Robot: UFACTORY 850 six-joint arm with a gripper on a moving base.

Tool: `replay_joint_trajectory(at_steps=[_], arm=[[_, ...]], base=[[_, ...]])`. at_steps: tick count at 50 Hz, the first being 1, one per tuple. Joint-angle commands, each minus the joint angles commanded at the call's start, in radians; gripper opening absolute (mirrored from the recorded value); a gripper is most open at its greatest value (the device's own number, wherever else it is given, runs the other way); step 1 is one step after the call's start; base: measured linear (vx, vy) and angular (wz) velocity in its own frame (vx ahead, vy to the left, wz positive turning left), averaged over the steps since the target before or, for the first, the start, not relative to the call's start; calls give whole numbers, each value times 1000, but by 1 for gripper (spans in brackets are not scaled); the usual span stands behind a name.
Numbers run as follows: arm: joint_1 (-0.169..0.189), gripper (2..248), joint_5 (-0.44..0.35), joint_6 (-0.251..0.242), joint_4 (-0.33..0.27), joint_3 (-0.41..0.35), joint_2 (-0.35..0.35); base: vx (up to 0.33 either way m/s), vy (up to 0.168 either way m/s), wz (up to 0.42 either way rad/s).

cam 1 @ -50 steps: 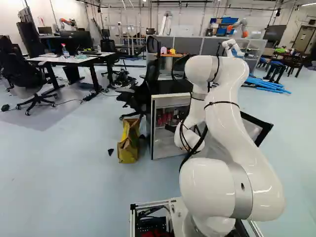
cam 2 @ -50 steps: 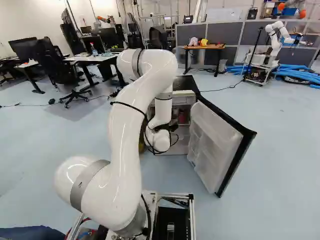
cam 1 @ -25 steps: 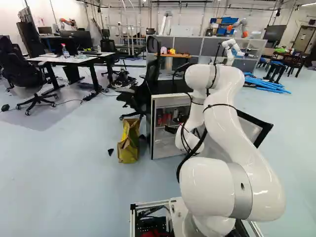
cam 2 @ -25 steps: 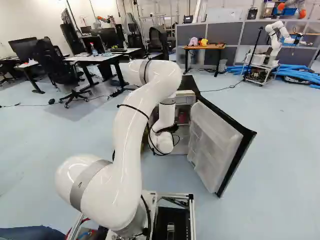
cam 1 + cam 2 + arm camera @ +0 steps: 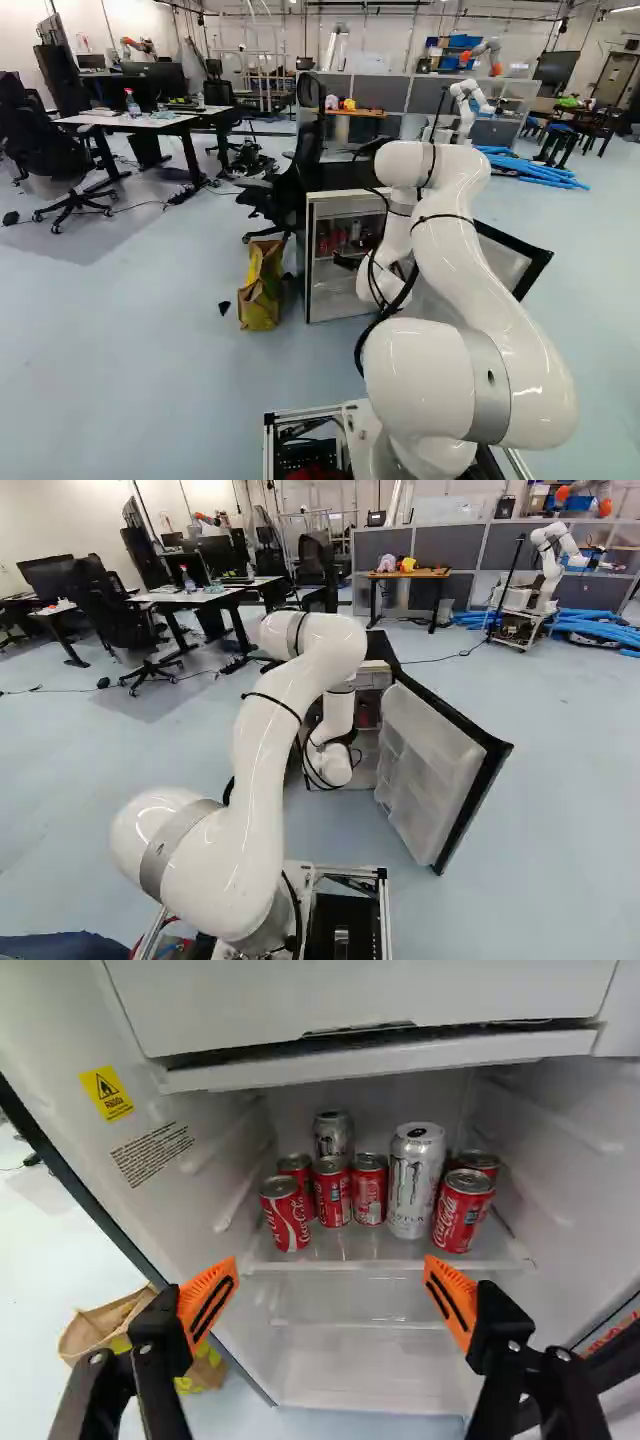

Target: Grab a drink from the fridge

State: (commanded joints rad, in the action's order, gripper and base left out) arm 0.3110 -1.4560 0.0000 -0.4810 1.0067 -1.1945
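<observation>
The drinks stand upright together on a glass shelf (image 5: 350, 1252) inside the open fridge (image 5: 335, 290), ahead of the fingers (image 5: 208, 1305). Six are red soda cans (image 5: 286, 1218) and two are silver cans (image 5: 415, 1180). One silver can, tall and in full view, stands between red ones near the shelf's front; the other rises behind the red cans nearer the wall with the yellow warning label (image 5: 106, 1093).

The gripper (image 5: 347, 262) has its orange-padded fingers spread wide, with no can between them. In the wrist view, the gripper (image 5: 330, 1285) is in front of the shelf. A white drawer front (image 5: 360, 995) lies above the cans, and a lower compartment (image 5: 365, 1365) opens beneath them.

The white arm (image 5: 262, 750) reaches forward to the fridge mouth. At the right of it in the right base view, the fridge door (image 5: 425, 765) stands swung out, its clear bins showing. On the floor beside the fridge's other side sits a brown-and-yellow paper bag (image 5: 261, 288), with a black office chair (image 5: 290, 190) near it. Farther back are a wooden-topped table (image 5: 408, 574) and another robot (image 5: 550, 565).
</observation>
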Motion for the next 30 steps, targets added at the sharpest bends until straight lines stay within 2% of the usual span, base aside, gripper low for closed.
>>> replay_joint_trajectory(at_steps=[30], arm=[[-1,247,0,0,-53,123,-59]], base=[[0,0,0]])
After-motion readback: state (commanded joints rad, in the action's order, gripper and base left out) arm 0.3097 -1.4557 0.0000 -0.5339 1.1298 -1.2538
